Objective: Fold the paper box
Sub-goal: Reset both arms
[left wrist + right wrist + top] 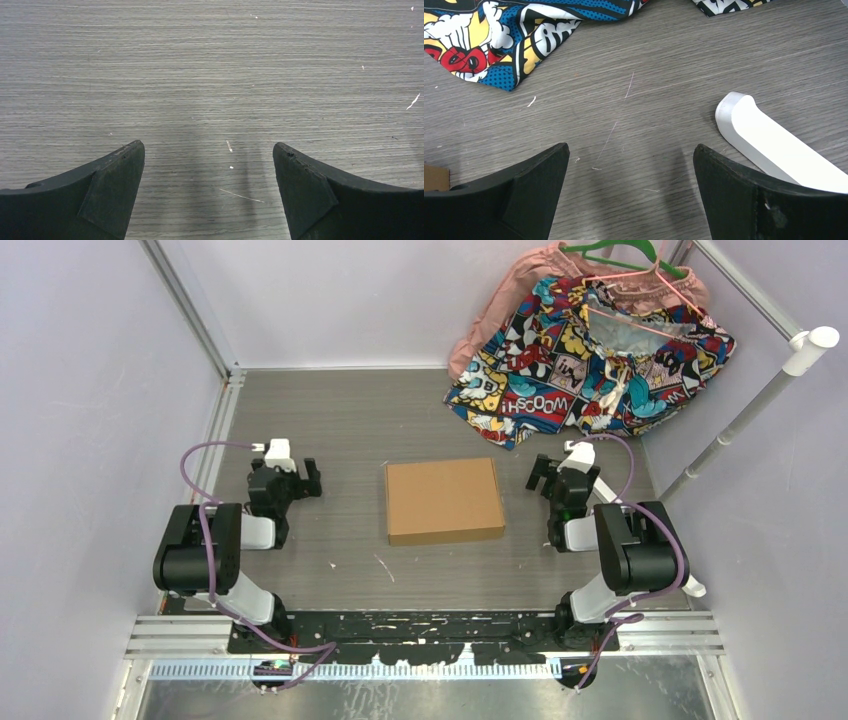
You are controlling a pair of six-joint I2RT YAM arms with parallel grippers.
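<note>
The paper box [444,500], a shallow brown cardboard mailer, lies shut and flat in the middle of the grey table [350,420]. My left gripper [285,478] hovers to the left of it, apart from it, open with nothing between its fingers. In the left wrist view the left gripper [207,147] has only bare table under it. My right gripper [565,475] stands to the right of the box, also open with nothing in it. In the right wrist view the right gripper [630,147] faces bare table, and a brown corner of the box [434,177] shows at the left edge.
A comic-print cloth [590,360] [499,40] lies at the back right over a pink cloth [500,310], with a green hanger [620,255] on top. A white pole [750,410] leans at the right; its foot [769,145] rests close to my right gripper. Walls enclose the table.
</note>
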